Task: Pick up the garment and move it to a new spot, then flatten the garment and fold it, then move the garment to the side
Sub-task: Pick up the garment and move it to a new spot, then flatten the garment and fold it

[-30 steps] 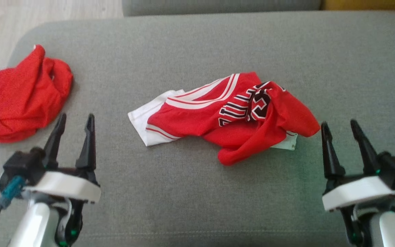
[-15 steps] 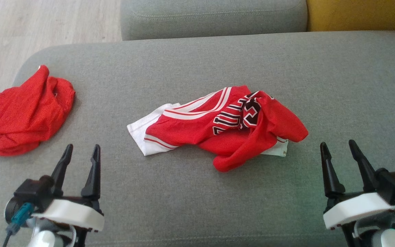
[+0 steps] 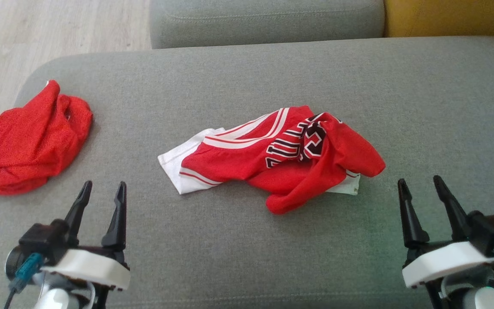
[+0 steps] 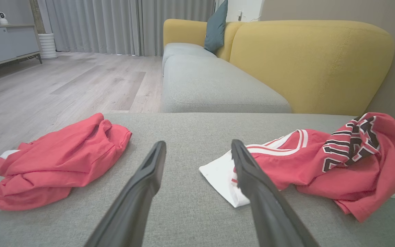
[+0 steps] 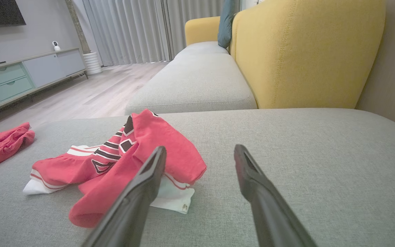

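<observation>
Left claw [image 3: 104,185] near spare red garment [image 3: 28,141]

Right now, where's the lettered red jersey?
Head view, centre: jersey lies crumpled beyond and between left hand and right hand, right of the plain red garment.

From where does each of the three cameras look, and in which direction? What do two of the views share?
Head view: on the head, looking forward and down at the grey cushion and the jersey; left gripper lower left, right gripper lower right, both open.
Left wrist view: low, looking along its fingers across the cushion; red bundle left, jersey right.
Right wrist view: low, along its fingers; jersey left.
Shared: both wrist views show the yellow backrest beyond.
</observation>
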{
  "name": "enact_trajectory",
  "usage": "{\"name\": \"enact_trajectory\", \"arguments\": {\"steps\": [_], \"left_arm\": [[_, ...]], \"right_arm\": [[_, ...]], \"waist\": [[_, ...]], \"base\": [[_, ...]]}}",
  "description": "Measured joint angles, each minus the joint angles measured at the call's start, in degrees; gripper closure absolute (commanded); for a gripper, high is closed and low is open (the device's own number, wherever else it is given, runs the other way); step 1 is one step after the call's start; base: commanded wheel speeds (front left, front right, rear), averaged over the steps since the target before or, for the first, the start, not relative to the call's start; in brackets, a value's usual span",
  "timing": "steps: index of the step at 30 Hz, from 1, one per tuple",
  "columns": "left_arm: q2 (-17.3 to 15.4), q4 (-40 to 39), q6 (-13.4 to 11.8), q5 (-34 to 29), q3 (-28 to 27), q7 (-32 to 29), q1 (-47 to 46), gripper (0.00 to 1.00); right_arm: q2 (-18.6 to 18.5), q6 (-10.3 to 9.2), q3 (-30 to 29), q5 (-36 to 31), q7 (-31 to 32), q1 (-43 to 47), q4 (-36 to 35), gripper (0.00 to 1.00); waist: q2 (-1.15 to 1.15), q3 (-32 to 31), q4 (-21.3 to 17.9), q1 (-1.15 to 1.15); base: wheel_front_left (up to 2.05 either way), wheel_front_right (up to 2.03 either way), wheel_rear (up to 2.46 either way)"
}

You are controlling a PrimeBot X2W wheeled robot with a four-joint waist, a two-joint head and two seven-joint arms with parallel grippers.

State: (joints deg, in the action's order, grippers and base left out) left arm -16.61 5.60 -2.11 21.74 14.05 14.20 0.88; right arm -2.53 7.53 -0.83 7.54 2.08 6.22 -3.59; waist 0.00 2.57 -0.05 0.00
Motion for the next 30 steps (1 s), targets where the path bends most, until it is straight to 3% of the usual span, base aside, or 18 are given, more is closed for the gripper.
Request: {"name": "enact_trajectory", "arguments": {"steps": [14,21,30], "left_arm": [[-0.9,-0.6,-0.4,0.0,0.2,-0.2,-0.3,0.00],[-1.1,-1.9,-0.4,0.0,0.3,-0.3,-3.9,0.00],[-1.1,-1.7,0.2,-0.5,1.6,-0.2,-7.1,0.00]], "right_arm": [[0.0,0.00,2.2,1.1,1.1,-0.1,1.7,0.00],[0.0,0.00,10.1,5.0,3.6,-5.1,8.9,0.00],[-0.1,0.00,14.4,11.0,3.7,-13.7,18.5,0.00]], "waist": [[0.00,1.3,0.3,0.00],[0.00,4.8,1.0,0.00],[0.00,8.5,3.0,0.01]], "base": [[0.00,0.00,0.00],[0.00,0.00,0.00],[0.00,0.00,0.00]]}}
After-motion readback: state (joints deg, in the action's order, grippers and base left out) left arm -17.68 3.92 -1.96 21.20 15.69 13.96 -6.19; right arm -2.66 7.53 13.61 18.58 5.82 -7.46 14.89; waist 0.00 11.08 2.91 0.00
